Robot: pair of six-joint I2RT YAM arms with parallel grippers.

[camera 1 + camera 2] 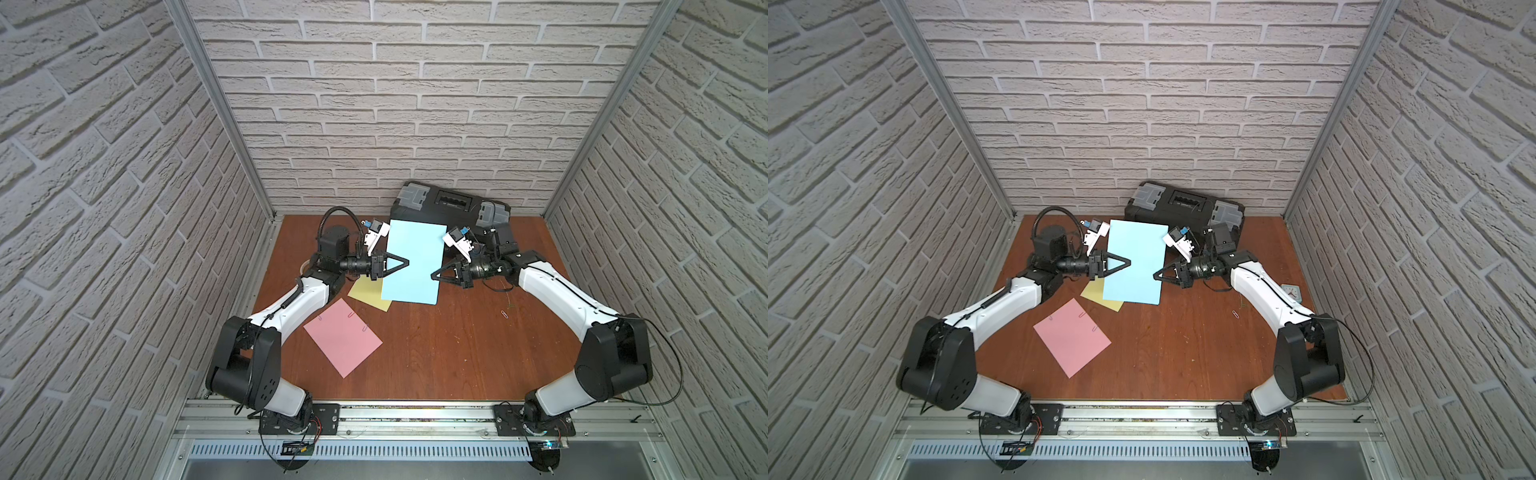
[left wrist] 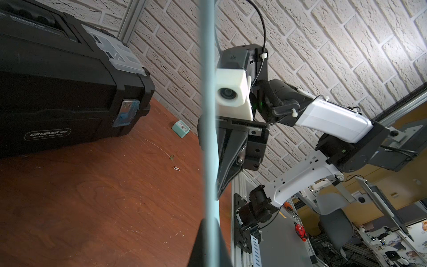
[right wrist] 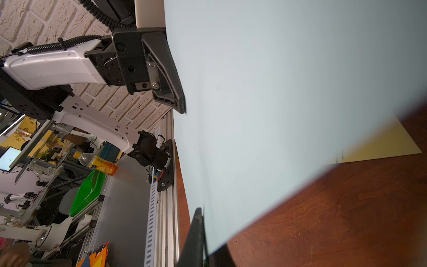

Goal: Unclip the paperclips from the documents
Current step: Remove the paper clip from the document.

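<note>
Left wrist view shows you the light blue sheet [image 2: 209, 92] edge-on, held up off the table [image 1: 436, 353]. Your left gripper [image 1: 406, 262] is clamped on one side edge and your right gripper [image 1: 433, 275] is pinched onto the opposite edge. Paperclips [image 1: 351, 314] sit on the pink sheet [image 1: 343, 345].

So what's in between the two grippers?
The light blue sheet: both top views show it spanning the gap from the left gripper to the right gripper, each shut on an edge.
</note>
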